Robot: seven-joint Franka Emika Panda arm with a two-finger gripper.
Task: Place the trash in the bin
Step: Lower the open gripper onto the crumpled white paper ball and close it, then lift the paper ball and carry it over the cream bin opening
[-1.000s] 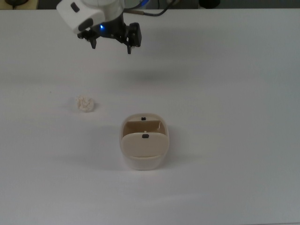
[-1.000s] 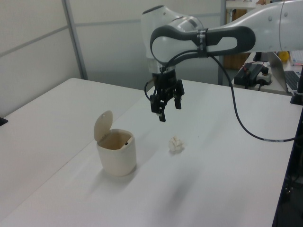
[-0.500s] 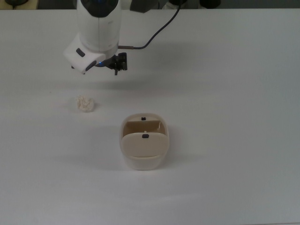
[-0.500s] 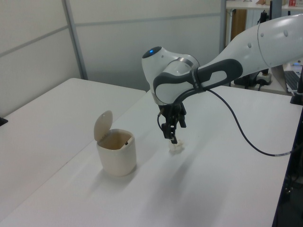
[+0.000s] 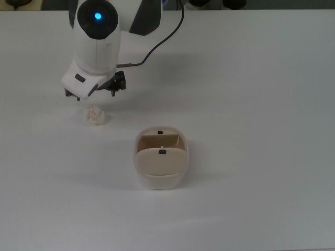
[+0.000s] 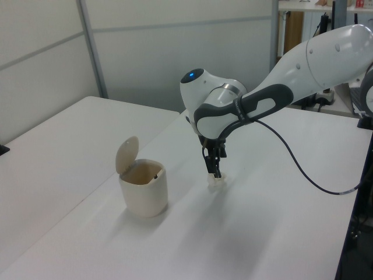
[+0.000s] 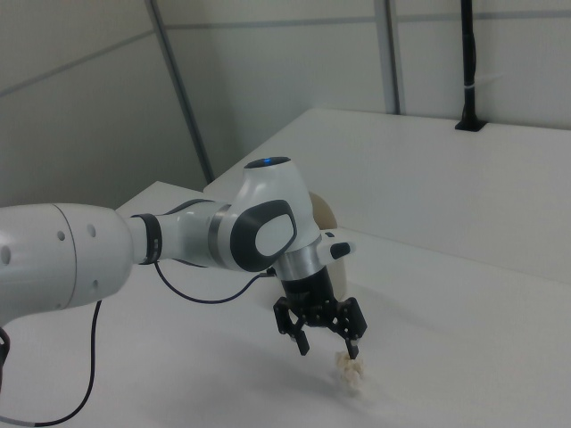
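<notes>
Paper trash [image 5: 95,115] just beneath tool [image 7: 327,346]

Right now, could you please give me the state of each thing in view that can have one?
Bin: upright on the table, flap lid swung up, opening uncovered.
Trash: crumpled, lying on the table, outside the bin, not gripped.
Gripper: open, empty, fingers pointing down, low over the trash.
</notes>
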